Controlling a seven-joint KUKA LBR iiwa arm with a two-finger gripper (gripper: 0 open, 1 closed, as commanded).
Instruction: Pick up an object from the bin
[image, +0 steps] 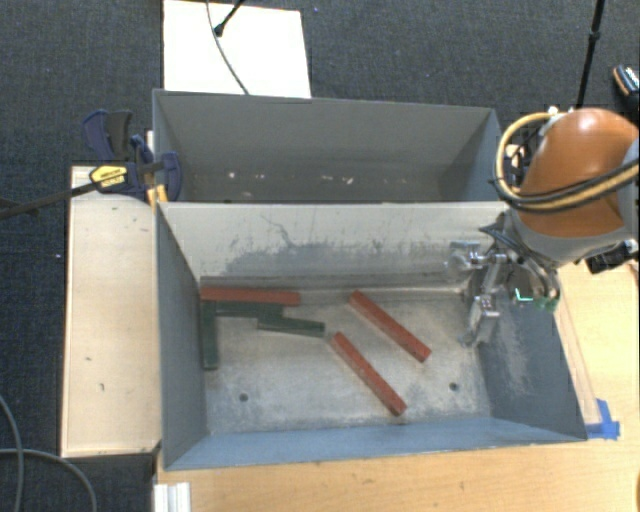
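The slanted red-brown bar (390, 326) on the floor of the bin (330, 235) is the nearest candidate. The gripper (478, 335) hangs just right of that bar's lower end, apart from it. Whether it is open or closed I cannot tell. This looks like the approach; the next move calls for shifting left over the bar, then descending.

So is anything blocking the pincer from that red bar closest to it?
Nothing visible. The pincer hangs at the right end of the bin, and the nearest red bar lies just left of it in the picture, with bare floor between. A second red bar lies nearer the front, off that path.
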